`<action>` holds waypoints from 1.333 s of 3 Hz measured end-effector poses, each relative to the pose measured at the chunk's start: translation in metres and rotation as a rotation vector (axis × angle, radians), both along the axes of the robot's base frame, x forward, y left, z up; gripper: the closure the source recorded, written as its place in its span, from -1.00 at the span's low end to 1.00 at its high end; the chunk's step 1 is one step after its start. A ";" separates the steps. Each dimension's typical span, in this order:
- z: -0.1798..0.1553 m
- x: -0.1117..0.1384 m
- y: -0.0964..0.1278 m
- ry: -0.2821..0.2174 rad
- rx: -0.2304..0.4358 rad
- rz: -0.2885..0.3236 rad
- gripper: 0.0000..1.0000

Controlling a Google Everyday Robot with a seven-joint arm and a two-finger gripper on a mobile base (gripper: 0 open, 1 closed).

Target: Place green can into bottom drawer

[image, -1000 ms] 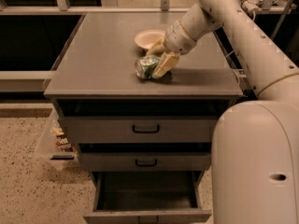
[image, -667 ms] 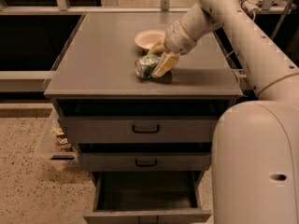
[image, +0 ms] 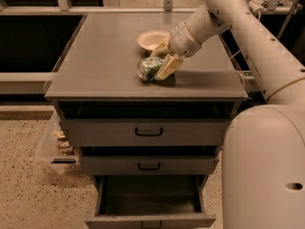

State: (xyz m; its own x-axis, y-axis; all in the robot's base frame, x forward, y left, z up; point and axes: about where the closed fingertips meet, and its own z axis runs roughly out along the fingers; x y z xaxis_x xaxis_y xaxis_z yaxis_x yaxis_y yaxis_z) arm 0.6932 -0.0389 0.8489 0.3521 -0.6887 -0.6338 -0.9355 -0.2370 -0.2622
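The green can (image: 149, 69) lies on its side on the grey cabinet top (image: 105, 66), just in front of the cream bowl (image: 151, 38). My gripper (image: 162, 60) reaches in from the right and is down over the can's right end. One cream finger (image: 168, 67) is against the can's front side and the other is behind it, so the gripper is shut on the can. The can still rests on the top. The bottom drawer (image: 148, 220) is pulled open below, and its dark inside shows nothing in it.
The two upper drawers (image: 148, 131) (image: 148, 165) with black handles are closed. A clear bin with snack packs (image: 59, 144) stands on the floor at the cabinet's left. My white body (image: 267, 166) fills the right side, close to the open drawer.
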 end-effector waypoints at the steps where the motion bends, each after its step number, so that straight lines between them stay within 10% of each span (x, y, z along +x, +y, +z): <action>1: 0.002 -0.001 0.000 0.000 0.003 -0.002 1.00; 2: 0.010 -0.015 -0.007 -0.004 -0.002 -0.029 1.00; 4: 0.135 -0.113 -0.026 -0.173 0.096 -0.328 1.00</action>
